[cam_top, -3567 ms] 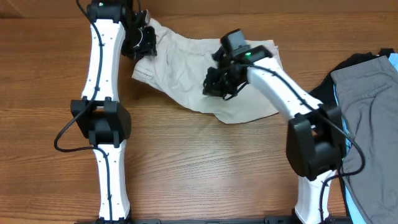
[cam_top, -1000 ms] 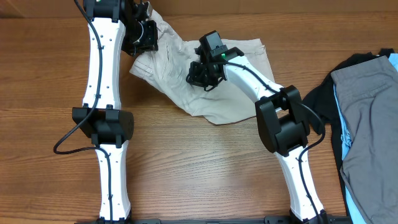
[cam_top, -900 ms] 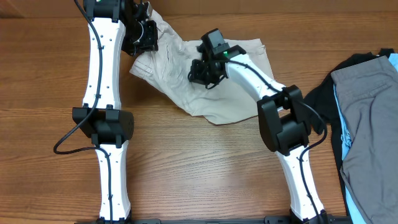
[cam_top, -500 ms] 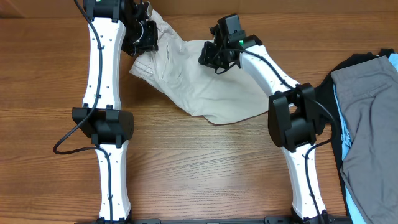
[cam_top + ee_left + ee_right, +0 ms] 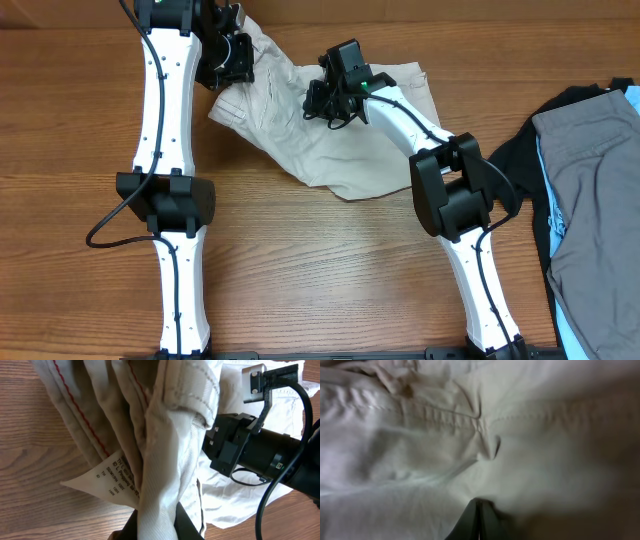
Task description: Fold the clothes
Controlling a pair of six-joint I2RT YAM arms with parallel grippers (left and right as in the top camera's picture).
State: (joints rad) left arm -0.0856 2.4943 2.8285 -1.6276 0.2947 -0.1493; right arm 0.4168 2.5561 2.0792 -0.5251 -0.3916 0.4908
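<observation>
The shorts [image 5: 350, 150] are spread in a rumpled heap along the far edge of the table [image 5: 320, 270], a bit left of the middle, with the cream cloth creased all over. Their far-left end is bunched up where it's gripped by the left gripper [image 5: 228, 62]. In the left wrist view a thick fold of cloth is seen clamped tight between the dark fingers [image 5: 187, 529], with red-stitched seams and a small white printed tag [image 5: 107, 480] hanging out just beside the pinch. So that one is closed down on the shorts, no doubt there.

The right gripper [image 5: 322, 103] is set down on the upper middle of the shorts, near the far edge. From its own wrist camera the fingertips [image 5: 470, 522] are shown pressed fully together, with the cloth puckered right at them — whether any cloth is actually caught can't be told.

Over at the right edge of the table a grey garment [image 5: 590, 170] is laid on top of a black garment [image 5: 515, 150], well apart from the shorts.
</observation>
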